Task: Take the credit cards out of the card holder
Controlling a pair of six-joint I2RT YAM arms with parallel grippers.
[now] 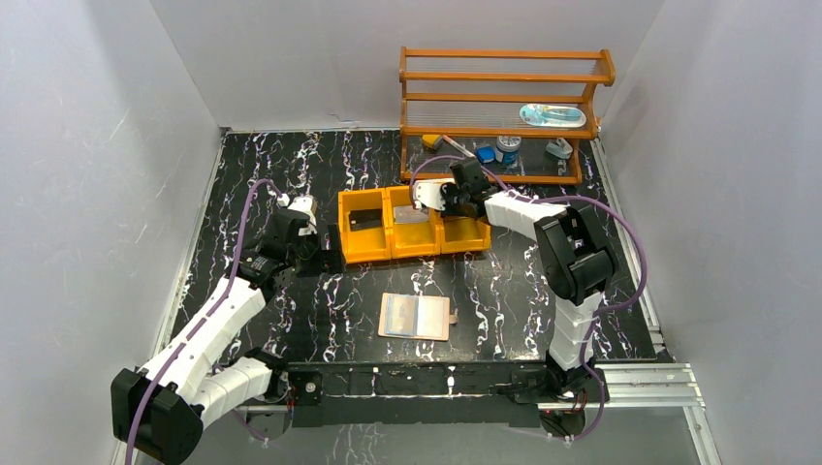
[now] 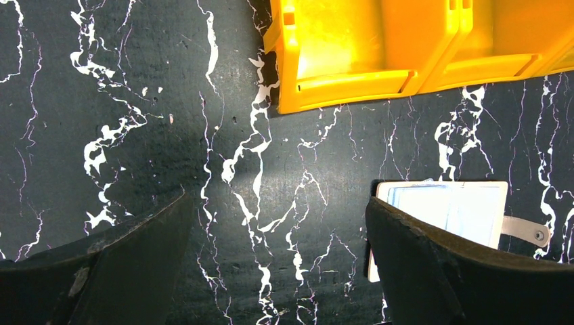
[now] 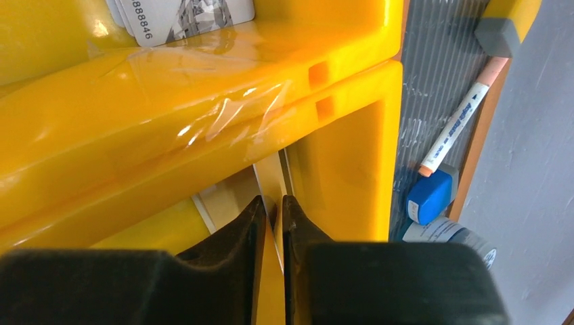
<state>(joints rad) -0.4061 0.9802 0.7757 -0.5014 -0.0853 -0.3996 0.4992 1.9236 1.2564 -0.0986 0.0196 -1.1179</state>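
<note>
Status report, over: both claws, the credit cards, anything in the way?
Left claw open, empty, over table near card holder. Right claw nearly closed around one credit card in tray, right compartment; grip unclear. Nothing in the way.

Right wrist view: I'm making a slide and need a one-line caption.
The right hand straddles a thin credit card standing on edge inside an orange tray compartment.
</note>
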